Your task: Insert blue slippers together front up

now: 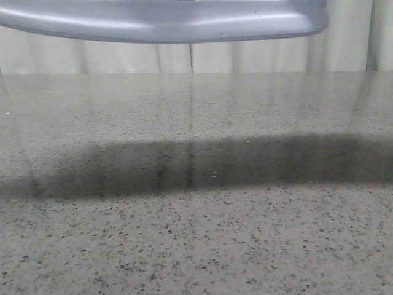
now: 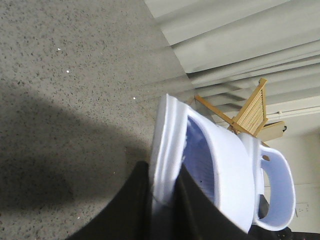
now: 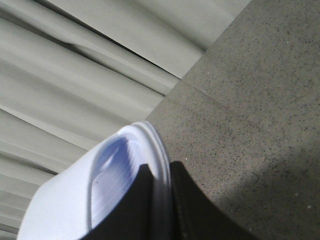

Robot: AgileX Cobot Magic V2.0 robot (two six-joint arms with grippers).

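Both blue slippers are held aloft, well clear of the speckled stone counter (image 1: pixel 196 246). In the front view only a grey-blue underside (image 1: pixel 166 18) is seen along the top of the frame, with a broad shadow (image 1: pixel 196 166) thrown across the counter below; which of the 2 slippers this is cannot be told.

In the left wrist view, the left gripper (image 2: pixel 162 210) is clamped on the sole edge of one slipper (image 2: pixel 220 170), 1 dark finger (image 2: pixel 125 210) on the underside and the other against the ribbed footbed. Just past its wide strap a second strap (image 2: pixel 277 190) with a cut-out is seen (it appears to belong to the other slipper, though touching or apart cannot be judged). A wooden rack (image 2: pixel 252 107) stands beyond the counter's far edge, before the pale curtain (image 2: pixel 240 35).

In the right wrist view, the right gripper (image 3: pixel 160 210) is likewise closed on the rim of a slipper (image 3: pixel 100 190), the footbed showing beside 1 finger (image 3: pixel 127 210).

The step in hand is judged to be the nesting itself. It is best done with both toes kept pointing up and the soles parallel, 1 slipper's front being eased under the other's strap slowly. Firm grips are needed, since foam clamped by a thin edge is likely to twist.
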